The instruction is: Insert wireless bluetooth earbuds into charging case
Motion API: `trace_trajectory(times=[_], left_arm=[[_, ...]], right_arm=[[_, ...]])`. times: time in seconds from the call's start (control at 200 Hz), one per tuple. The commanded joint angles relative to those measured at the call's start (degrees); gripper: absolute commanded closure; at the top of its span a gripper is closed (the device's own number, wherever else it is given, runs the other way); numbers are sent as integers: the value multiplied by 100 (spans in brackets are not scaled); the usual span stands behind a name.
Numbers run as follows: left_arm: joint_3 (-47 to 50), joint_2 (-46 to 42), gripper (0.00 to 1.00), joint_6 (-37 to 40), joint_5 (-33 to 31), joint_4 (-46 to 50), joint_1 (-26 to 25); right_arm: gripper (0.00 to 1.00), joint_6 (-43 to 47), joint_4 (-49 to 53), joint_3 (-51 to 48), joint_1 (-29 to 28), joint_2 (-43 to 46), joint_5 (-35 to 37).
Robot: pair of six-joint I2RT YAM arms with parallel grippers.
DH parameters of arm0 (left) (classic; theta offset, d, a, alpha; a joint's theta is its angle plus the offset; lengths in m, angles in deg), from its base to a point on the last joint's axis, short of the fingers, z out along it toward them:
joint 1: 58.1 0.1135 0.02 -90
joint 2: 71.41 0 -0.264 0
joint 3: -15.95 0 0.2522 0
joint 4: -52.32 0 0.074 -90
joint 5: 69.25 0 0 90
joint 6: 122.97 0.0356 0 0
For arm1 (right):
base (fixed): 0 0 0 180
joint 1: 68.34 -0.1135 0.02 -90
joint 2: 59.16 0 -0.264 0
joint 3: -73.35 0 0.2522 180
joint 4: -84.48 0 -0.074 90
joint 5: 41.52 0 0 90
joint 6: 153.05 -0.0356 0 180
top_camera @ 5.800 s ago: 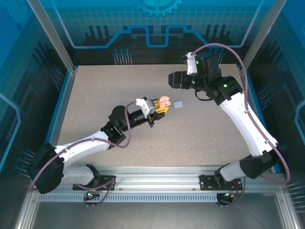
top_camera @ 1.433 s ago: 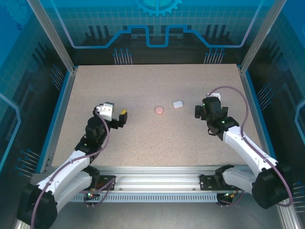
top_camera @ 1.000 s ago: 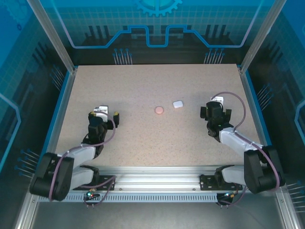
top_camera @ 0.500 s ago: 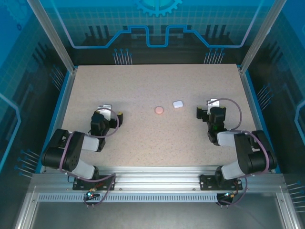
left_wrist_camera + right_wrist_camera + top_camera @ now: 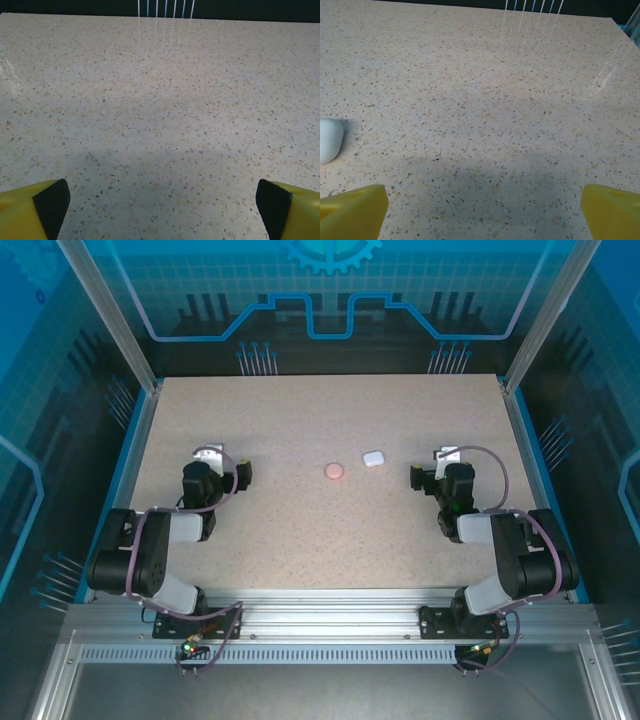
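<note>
A speckled beige table (image 5: 300, 540) seen from above, with two robot arms folded low at its near edge. A small round pink case (image 5: 334, 470) lies near the middle of the table. A white case (image 5: 373, 458) with rounded corners sits just beside it, to the right of the pink case and slightly farther from the arms. Both cases look closed, and the earbuds are most likely shut inside them, though the lids hide the contents.

The left claw (image 5: 213, 472) rests well to the left of the pink case, fingers spread wide and grasping nothing. In its wrist view, the two yellow fingers with black pads sit at the bottom corners, with bare table between them. The right claw (image 5: 445, 476) rests well to the right of the pink case, beyond the white case, also released and empty. Its wrist view shows the white case at the left edge, apart from the fingers.

The inserting seems finished, and the step in hand appears to be parking the arms. To do this well, each claw should keep low and away from the pink case and its white neighbour, since both are light and would slide at a nudge. If a lid needs checking, the right claw is the nearer one. It should come at the cases from above, not sweep in sideways.
</note>
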Motion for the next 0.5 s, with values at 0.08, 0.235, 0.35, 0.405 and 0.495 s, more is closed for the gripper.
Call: trace_trajectory(times=[0.08,0.235,0.35,0.405,0.495], left_arm=[[-51,46,1,-115,108,13,32],[-64,49,1,-124,85,38,31],[-64,48,1,-128,73,30,23],[-65,42,1,-117,73,41,23],[-64,42,1,-113,42,36,13]], right_arm=[[0,91,-167,113,-45,-29,13],[0,94,-167,107,-40,-25,13],[0,71,-45,164,88,-30,-333],[0,68,-40,172,135,-30,-482],[0,171,-45,164,88,-29,-545]])
